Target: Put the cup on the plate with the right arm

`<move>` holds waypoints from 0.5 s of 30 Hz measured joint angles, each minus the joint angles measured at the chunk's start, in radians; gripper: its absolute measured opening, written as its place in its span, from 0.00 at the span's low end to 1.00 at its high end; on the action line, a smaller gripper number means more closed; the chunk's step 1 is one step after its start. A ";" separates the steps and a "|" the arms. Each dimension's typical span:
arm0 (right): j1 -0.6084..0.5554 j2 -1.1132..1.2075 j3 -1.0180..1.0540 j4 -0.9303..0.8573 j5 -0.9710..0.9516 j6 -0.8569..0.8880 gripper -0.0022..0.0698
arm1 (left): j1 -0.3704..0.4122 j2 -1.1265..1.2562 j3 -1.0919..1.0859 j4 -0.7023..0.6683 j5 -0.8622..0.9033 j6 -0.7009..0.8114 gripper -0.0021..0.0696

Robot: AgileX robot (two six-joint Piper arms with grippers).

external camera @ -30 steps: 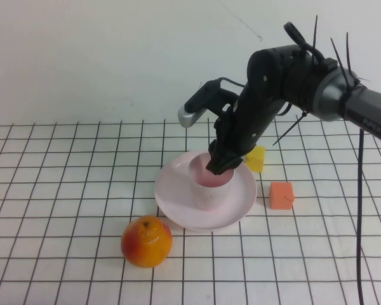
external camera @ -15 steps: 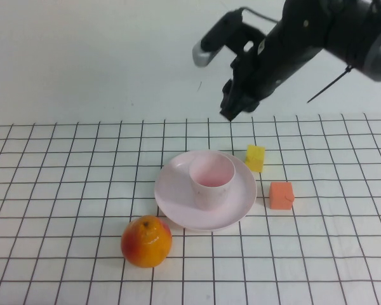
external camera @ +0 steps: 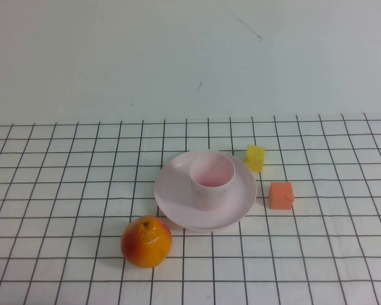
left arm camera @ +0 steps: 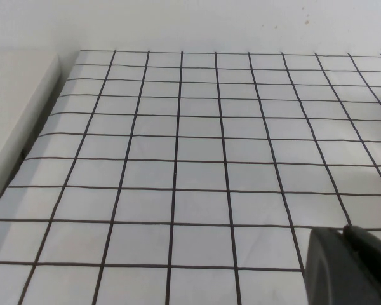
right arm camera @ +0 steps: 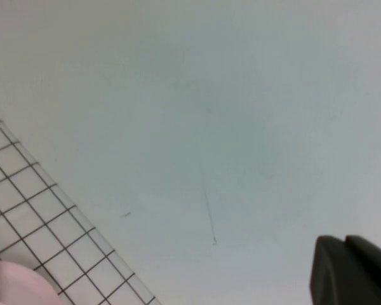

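Cup (external camera: 211, 182) stands upright on the plate (external camera: 178, 197), a bit toward the plate's far-right side, pink inside showing, nothing touching it. Plate lies flat around the middle of the gridded tabletop (external camera: 63, 190), toward the back edge. Judged from how they sit, the task looks done: cup rests on the plate, no hand on it.

Right hand (right arm camera: 352, 270) is out of the high view; only its dark tip shows in the right wrist view, fingers pressed together, holding nothing, raised and aimed mostly at the pale back wall (external camera: 114, 57), with a sliver of grid and a pink edge, likely the plate (right arm camera: 13, 286), at the frame corner. Reads as parked clear so the cup is left alone.

Left hand (left arm camera: 349, 267) also out of the high view; its dark tip shows in the left wrist view over bare grid near the tabletop's left edge, well apart from the plate. Fingers pressed together.

Around:
- orange-red round fruit, peach or apple (external camera: 146, 241), just beside the plate's near-left rim, toward the front edge
- yellow block (external camera: 255, 158) at the plate's far-right rim, touching or nearly, can't tell
- orange block (external camera: 281, 196) near the plate's right rim, small gap

Nothing stands over the cup or plate.
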State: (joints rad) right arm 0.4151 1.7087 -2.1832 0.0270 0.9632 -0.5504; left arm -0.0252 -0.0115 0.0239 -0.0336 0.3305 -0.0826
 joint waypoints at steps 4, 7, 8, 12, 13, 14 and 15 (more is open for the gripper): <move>0.002 -0.140 -0.002 0.000 0.062 0.000 0.03 | 0.000 0.000 0.000 0.000 0.000 0.000 0.03; 0.002 -0.221 -0.002 0.000 0.151 0.000 0.03 | 0.000 0.000 0.000 0.000 0.000 0.000 0.02; 0.002 -0.249 0.009 0.000 0.180 0.000 0.03 | 0.000 0.000 0.000 0.000 0.000 0.000 0.03; 0.002 -0.363 0.142 0.033 0.233 0.000 0.03 | 0.000 0.000 0.000 0.000 0.000 0.000 0.03; 0.002 -0.398 0.199 0.044 0.233 0.000 0.03 | 0.000 0.000 0.000 0.000 0.000 0.000 0.03; 0.002 -0.433 0.262 0.055 0.223 0.000 0.03 | 0.000 0.000 0.000 0.000 0.000 0.000 0.03; 0.002 -0.469 0.316 0.065 0.209 0.000 0.03 | 0.000 0.000 0.000 0.000 0.000 0.000 0.03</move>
State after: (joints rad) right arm 0.4169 1.2401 -1.8671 0.0923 1.1718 -0.5504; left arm -0.0252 -0.0115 0.0239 -0.0336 0.3305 -0.0826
